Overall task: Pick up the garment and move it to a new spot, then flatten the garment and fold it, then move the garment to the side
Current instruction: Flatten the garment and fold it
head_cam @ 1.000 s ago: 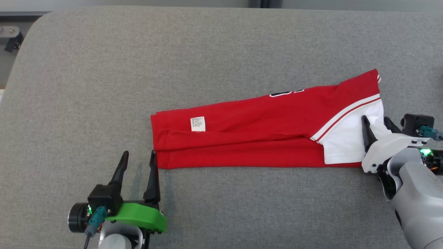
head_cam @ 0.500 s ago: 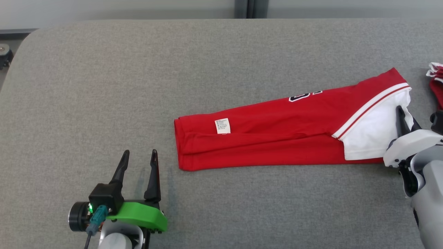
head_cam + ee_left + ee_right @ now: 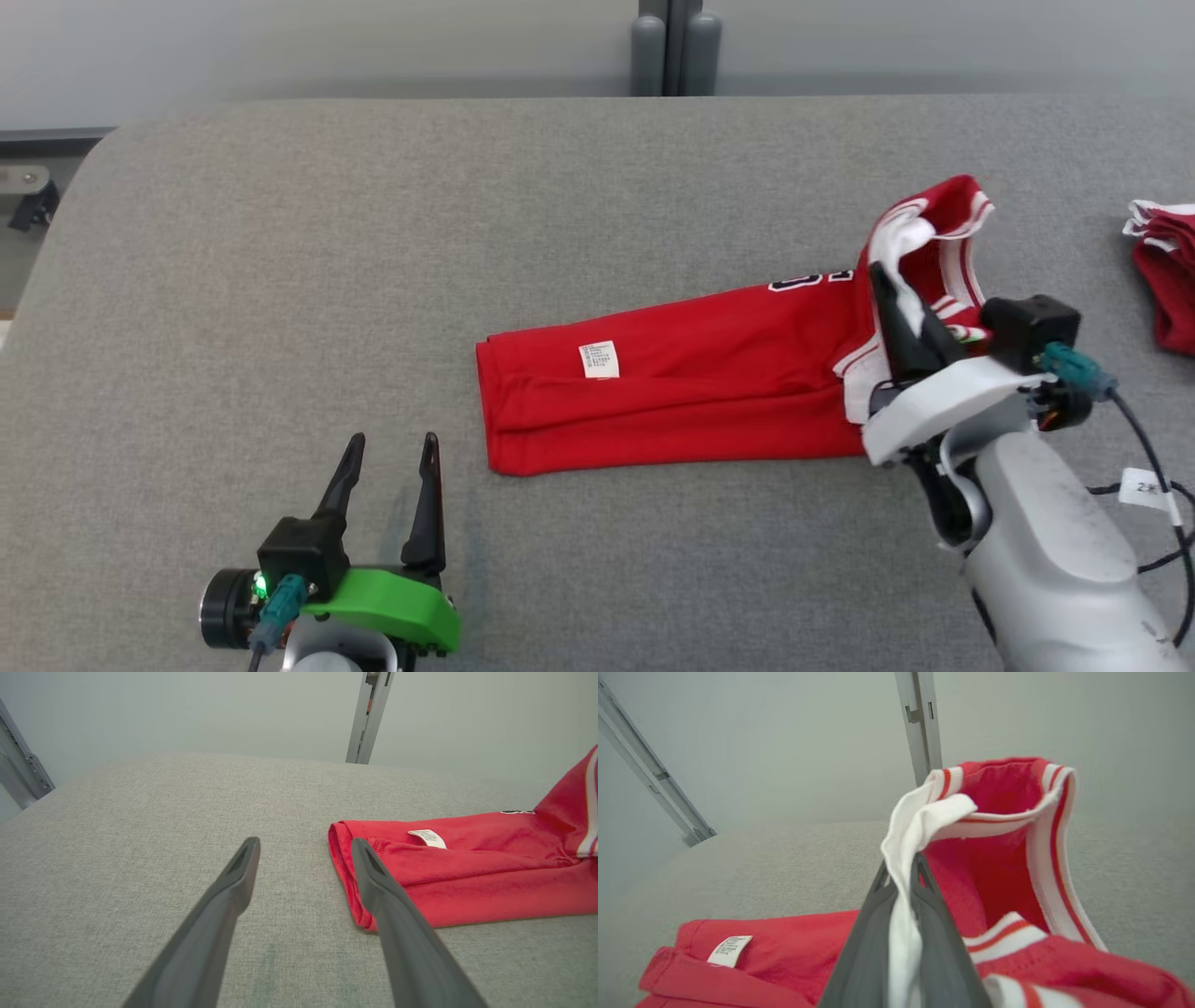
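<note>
Garment [image 3: 672,401] pinch, right side of frame, head view.
My right end effector [image 3: 896,286] is pressed together on the white-and-red striped end of the garment. That end stands up off the grey counter [image 3: 280,233] in a loose bunch, while the rest lies folded in a long flat red strip across mid-frame, with the white label [image 3: 598,359] facing up near its left end. In the right wrist view, white cloth runs between my fingers [image 3: 868,933]. My left end effector [image 3: 393,439] is spread, holding nothing, at lower left, near the strip's left end but apart from it. Another red-and-white cloth [image 3: 1162,280] sits at the right edge, apart.
</note>
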`<state>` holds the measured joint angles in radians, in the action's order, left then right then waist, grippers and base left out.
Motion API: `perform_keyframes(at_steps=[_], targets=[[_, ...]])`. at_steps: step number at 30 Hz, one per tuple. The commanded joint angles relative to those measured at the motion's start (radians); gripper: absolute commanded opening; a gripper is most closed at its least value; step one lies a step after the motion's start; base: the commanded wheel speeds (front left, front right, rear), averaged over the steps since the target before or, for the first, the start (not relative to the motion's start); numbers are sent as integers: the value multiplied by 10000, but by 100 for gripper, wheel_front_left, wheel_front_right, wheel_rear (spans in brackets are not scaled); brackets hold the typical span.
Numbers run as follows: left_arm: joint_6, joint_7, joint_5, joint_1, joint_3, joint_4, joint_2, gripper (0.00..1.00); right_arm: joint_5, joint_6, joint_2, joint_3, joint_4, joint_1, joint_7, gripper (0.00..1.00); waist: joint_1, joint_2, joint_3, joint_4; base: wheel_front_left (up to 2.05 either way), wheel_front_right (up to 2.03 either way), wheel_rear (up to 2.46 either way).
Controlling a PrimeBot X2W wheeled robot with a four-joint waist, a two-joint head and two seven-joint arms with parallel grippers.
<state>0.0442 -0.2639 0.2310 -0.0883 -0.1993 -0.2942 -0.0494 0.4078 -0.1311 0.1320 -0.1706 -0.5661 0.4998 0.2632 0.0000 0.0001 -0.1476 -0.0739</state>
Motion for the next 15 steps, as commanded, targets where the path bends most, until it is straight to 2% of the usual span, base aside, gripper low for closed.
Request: perform_keyframes(at_steps=[1, 7, 15], targets=[[-3, 1, 21, 124, -29, -7, -33, 100, 245, 11, -64, -379, 51, -110, 13, 0, 0, -1, 118, -157, 0, 0, 0], [-56, 1, 108, 167, -191, -13, -31, 100, 917, 11, -291, -2265, -222, 285, 12, 0, 0, -1, 214, -650, 0, 0, 0], [-96, 1, 258, 3, -448, -86, -33, 100, 1510, 11, -658, -4050, -1139, 1083, 6, 0, 0, -1, 98, -1489, 0, 0, 0]])
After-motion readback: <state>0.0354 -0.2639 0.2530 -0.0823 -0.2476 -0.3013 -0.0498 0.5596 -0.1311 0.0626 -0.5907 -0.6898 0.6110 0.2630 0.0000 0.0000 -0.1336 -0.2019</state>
